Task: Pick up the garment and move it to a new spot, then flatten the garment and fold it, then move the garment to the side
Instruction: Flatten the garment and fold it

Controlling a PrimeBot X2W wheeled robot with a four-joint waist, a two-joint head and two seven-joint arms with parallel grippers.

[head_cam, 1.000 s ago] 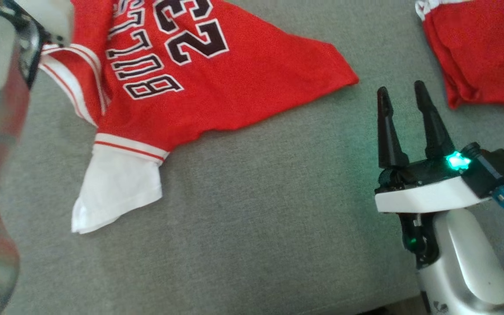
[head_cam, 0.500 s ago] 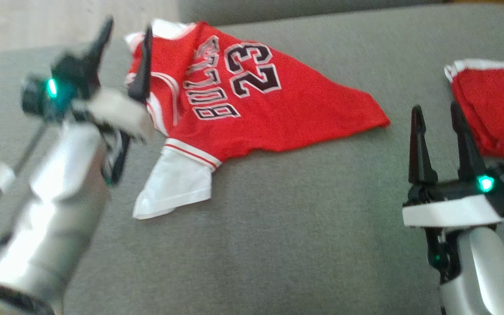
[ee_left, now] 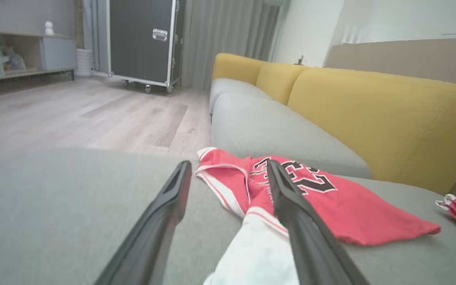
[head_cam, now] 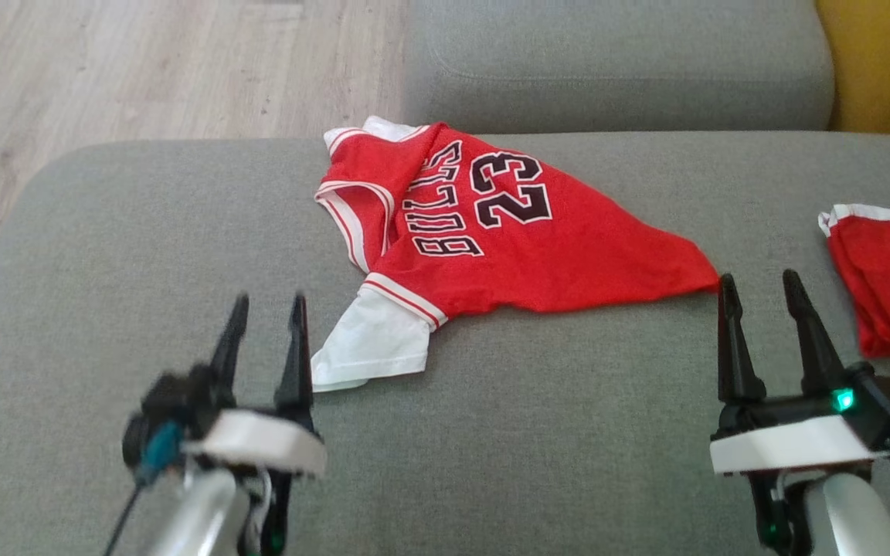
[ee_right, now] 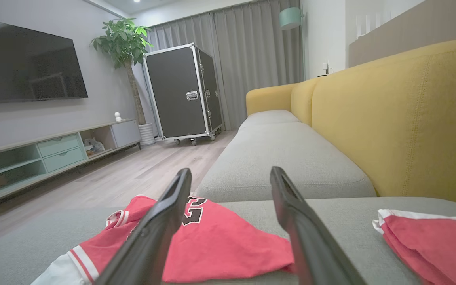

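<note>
The garment (head_cam: pixel 491 239) is a red jersey with white trim, "BULLS 23" in black and a white sleeve (head_cam: pixel 371 347). It lies half folded into a wedge on the grey sofa cushion (head_cam: pixel 144 255), its tip pointing right. My left gripper (head_cam: pixel 267 305) hovers open at the lower left, just short of the white sleeve, with nothing between its fingers. My right gripper (head_cam: pixel 758 282) stands open at the lower right, its tips close to the jersey's pointed corner. In the left wrist view the jersey (ee_left: pixel 331 206) lies ahead of the open fingers; in the right wrist view the jersey (ee_right: pixel 220 241) lies ahead to the left.
A second red garment (head_cam: pixel 889 286) with white trim lies bunched at the right edge of the cushion. Another grey seat cushion (head_cam: pixel 615 62) adjoins at the back, with a yellow backrest (head_cam: pixel 885 62) at the right. Wooden floor (head_cam: pixel 144 69) lies beyond the cushion's left and far edge.
The head camera has tilted up, so more of the sofa and floor shows. My left arm has drawn back from over the jersey's collar to the lower left, open throughout. The jersey lies unchanged.
</note>
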